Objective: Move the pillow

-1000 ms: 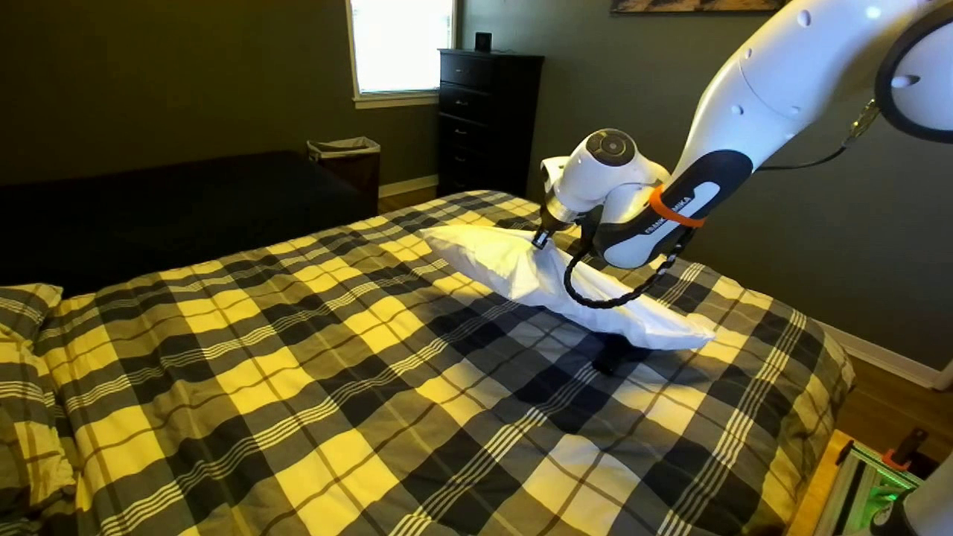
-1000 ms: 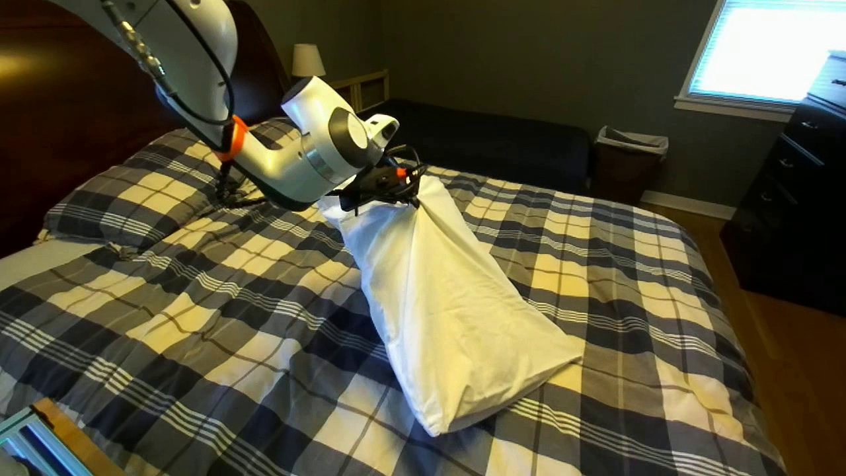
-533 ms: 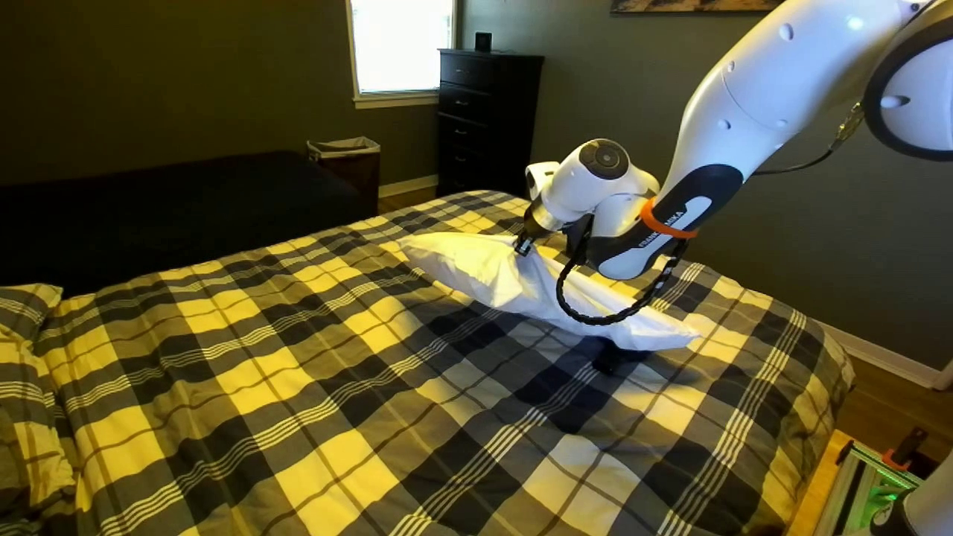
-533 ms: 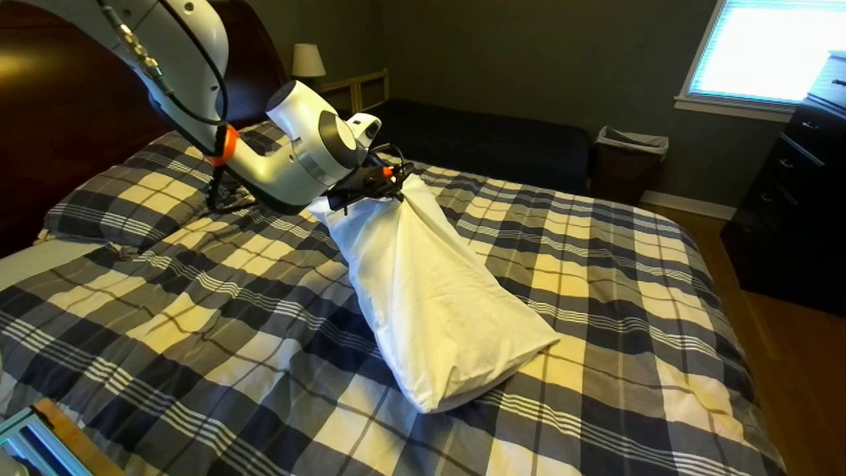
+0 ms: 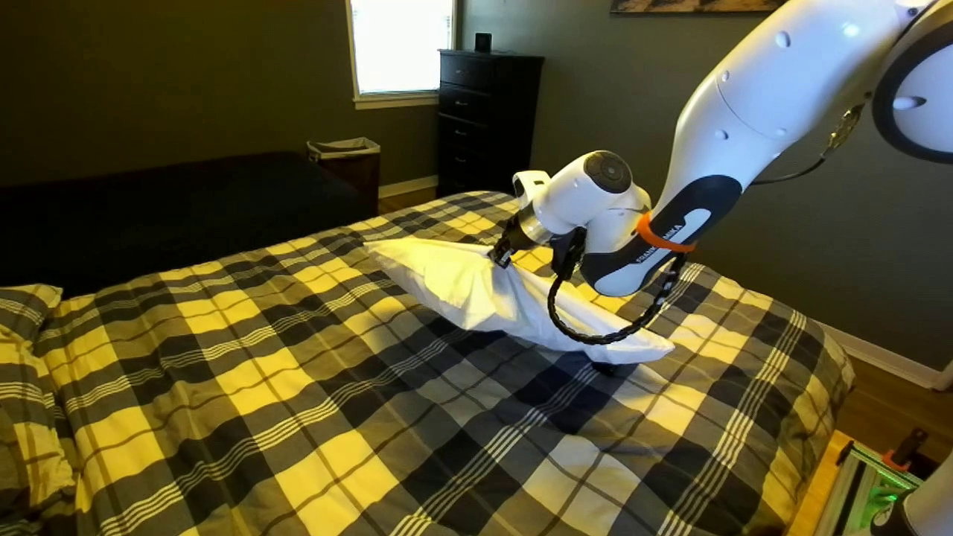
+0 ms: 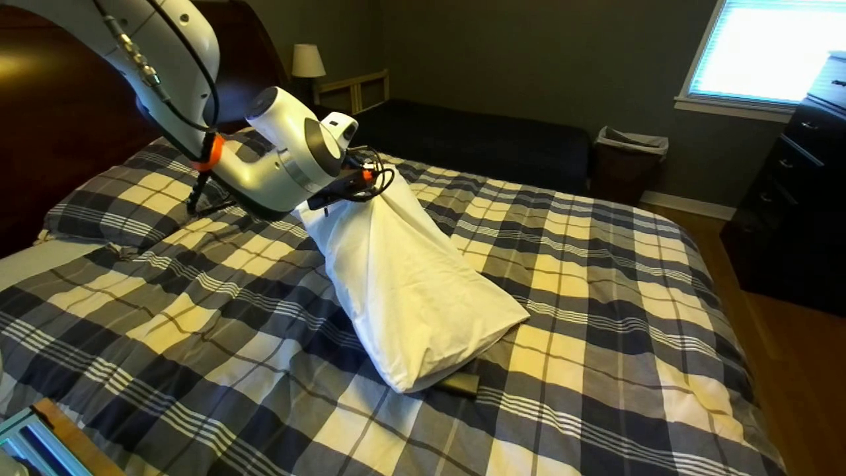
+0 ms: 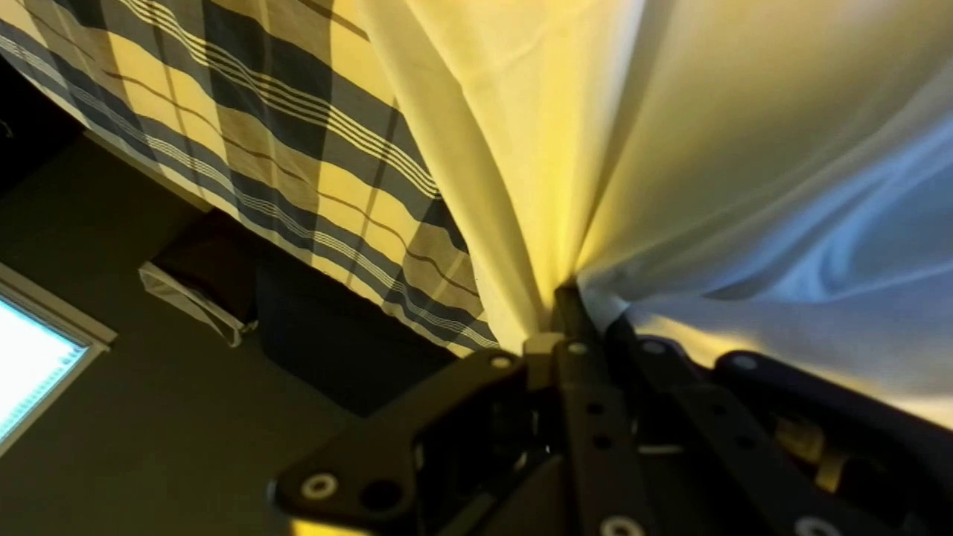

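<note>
The white pillow (image 5: 461,286) hangs from my gripper (image 5: 500,259), over the plaid bed. It also shows in an exterior view (image 6: 410,284), slanting down from the gripper to a low end. In the wrist view the white cloth (image 7: 744,149) is gathered in folds between the fingertips, so the gripper (image 7: 592,316) is shut on the pillow's fabric. A dark shadow lies under the pillow. I cannot tell whether its lowest edge touches the bed. In an exterior view the fingertips are hidden behind the cloth and cables.
A small dark bar (image 6: 461,383) lies on the bed partly under the pillow's low end. It also shows in an exterior view (image 5: 607,368). A plaid pillow (image 6: 132,198) lies by the wooden headboard (image 6: 39,119). A dark bed (image 5: 171,208), a hamper (image 5: 346,164) and a dresser (image 5: 488,119) stand beyond.
The arm has carried the pillow leftward in both exterior views, towards the headboard end. The gripper stays shut on it. One end of the dark bar has come out from under it.
</note>
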`<state>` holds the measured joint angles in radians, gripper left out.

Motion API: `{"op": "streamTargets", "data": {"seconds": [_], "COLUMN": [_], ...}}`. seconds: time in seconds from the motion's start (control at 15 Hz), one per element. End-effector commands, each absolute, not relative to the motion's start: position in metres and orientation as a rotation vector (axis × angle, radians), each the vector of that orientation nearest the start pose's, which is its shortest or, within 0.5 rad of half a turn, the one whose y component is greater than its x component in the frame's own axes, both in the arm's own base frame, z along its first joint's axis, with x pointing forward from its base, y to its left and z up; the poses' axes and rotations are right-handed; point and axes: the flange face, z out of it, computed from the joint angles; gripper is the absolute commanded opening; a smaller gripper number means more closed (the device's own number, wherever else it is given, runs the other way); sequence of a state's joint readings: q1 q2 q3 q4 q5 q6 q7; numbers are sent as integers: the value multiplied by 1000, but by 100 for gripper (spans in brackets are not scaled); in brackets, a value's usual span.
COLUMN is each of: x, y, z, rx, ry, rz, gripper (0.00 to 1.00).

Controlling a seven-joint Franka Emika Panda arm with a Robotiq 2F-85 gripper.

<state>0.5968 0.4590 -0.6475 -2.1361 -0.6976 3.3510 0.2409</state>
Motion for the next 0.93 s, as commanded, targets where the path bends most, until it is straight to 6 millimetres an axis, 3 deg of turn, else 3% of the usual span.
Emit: {"op": "streamTargets", "data": {"seconds": [0.0, 0.47, 0.53, 0.67, 0.87], "x": [590, 555, 551, 541, 529], "y": [78, 111, 109, 101, 77], "z": [308, 305, 304, 306, 316], "rx": [-2968, -2859, -2869, -2889, -2947], "ry": [-1005, -1089, -1062, -986, -773], "rz": [-1261, -1214, -1191, -1154, -1110], "gripper": [1, 1, 30, 36, 60]}}
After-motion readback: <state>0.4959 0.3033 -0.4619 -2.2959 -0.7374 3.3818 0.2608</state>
